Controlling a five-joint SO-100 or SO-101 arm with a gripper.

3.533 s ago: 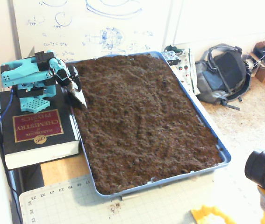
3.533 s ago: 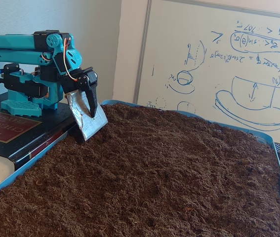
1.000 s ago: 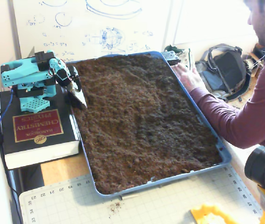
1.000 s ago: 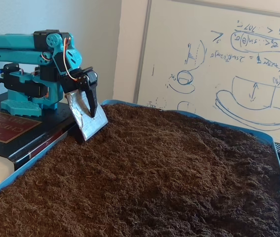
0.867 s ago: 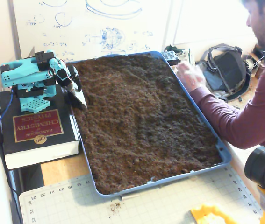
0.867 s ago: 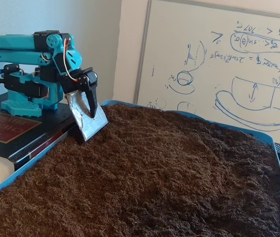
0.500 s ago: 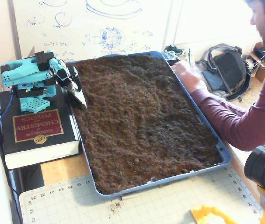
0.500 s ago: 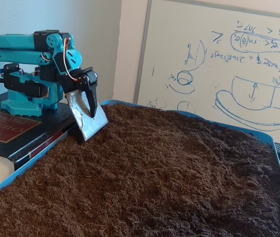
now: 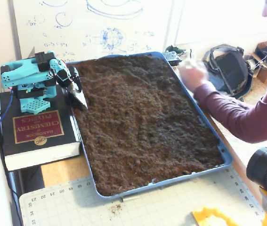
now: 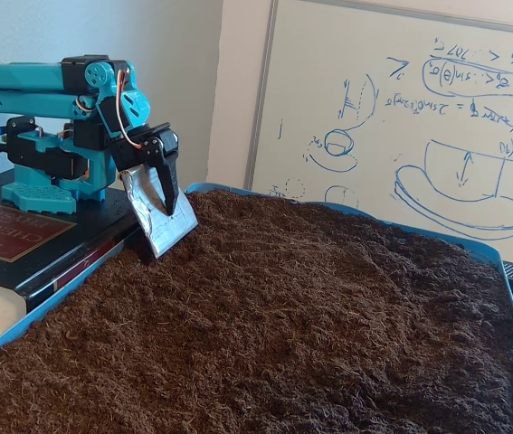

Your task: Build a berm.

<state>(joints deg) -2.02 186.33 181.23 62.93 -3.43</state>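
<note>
Since the first frames a person's arm [image 9: 227, 110] has reached over the blue tray [image 9: 218, 141] rim; soil [image 9: 142, 117] fills it roughly flat, no berm visible; hand [image 10: 167, 221], unmoved, carries a metal scoop blade [image 10: 156, 221]; opening indeterminable.

Loose, crumbly dark brown soil [image 9: 142, 122] — matt and rough-grained — fills a smooth blue plastic tray [image 9: 223, 151]. The teal arm [image 10: 52, 108] looks like matt plastic; its claw [image 10: 166, 221] carries a dull, scuffed sheet-metal blade [image 10: 158, 221]. Under the arm lies a book [image 9: 34, 134] with a glossy black cover. The whiteboard [image 10: 401, 117] behind is smooth and faintly shiny — the sleeve [image 9: 237, 115] is maroon cloth.
</note>
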